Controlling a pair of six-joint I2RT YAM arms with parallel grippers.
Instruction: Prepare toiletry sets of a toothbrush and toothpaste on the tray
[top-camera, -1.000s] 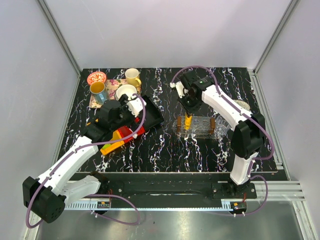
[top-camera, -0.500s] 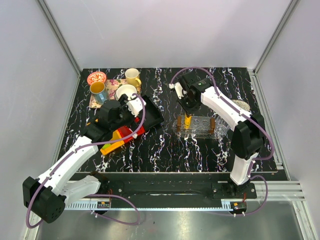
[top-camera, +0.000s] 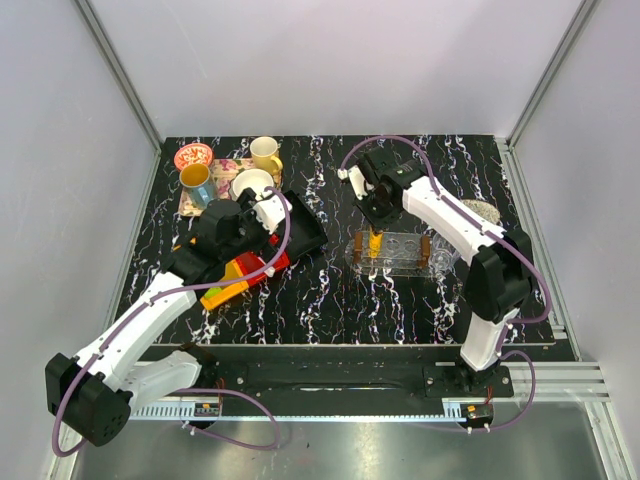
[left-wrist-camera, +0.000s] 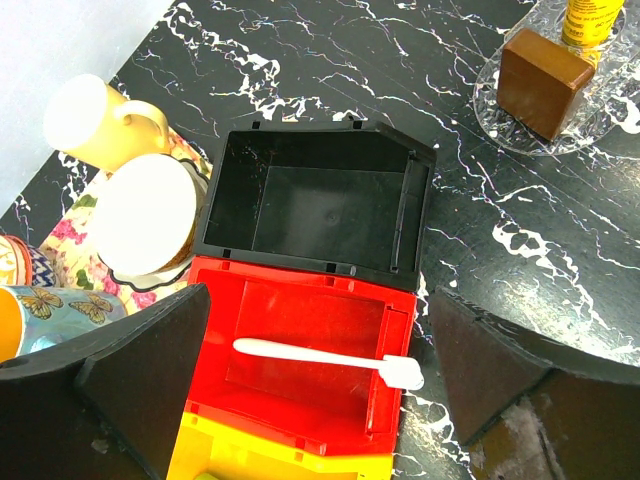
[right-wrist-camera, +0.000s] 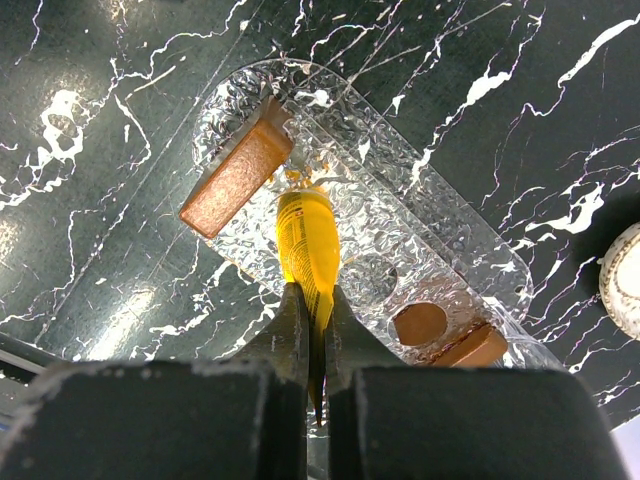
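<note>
A white toothbrush (left-wrist-camera: 320, 357) lies across the red bin (left-wrist-camera: 300, 400), its head resting on the bin's right rim. My left gripper (left-wrist-camera: 315, 375) hangs open above it, one finger on each side, touching nothing. My right gripper (right-wrist-camera: 317, 320) is shut on the flat end of the orange-yellow toothpaste (right-wrist-camera: 308, 240) and holds it upright. The tube's lower end sits at the clear rack (right-wrist-camera: 380, 250) by its left brown end (right-wrist-camera: 238, 180). The rack stands on the clear oval tray (right-wrist-camera: 455, 215). In the top view the tube (top-camera: 376, 243) hangs under the right gripper (top-camera: 375, 222).
An empty black bin (left-wrist-camera: 320, 200) adjoins the red one, with a yellow bin (left-wrist-camera: 250, 455) on the near side. A floral tray (top-camera: 228, 166) with cups (top-camera: 252, 184), a yellow mug (top-camera: 265, 152) and a pink bowl (top-camera: 193, 156) sit at back left. A white round object (top-camera: 486, 210) lies right of the rack.
The right arm has barely moved, with the tube still in its grip over the rack. The left arm has not moved.
</note>
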